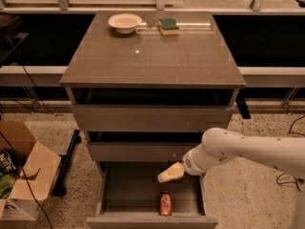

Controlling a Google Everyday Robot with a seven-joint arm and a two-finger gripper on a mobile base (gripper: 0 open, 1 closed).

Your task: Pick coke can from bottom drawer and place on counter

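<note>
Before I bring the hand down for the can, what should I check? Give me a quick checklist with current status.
1. Bottom drawer open: ok.
2. Coke can in view, near the drawer's front panel: ok.
3. Hand over the open drawer: ok.
4. Hand on the can: not ok; it is apart from the can, farther back.
5. Can standing upright: cannot tell.
6. Room on the counter: ok; bowl and sponge sit only at its back.

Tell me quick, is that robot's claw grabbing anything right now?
Gripper: hangs over the open bottom drawer, apart from the coke can in the drawer, so not holding it; open or closed cannot be told.
</note>
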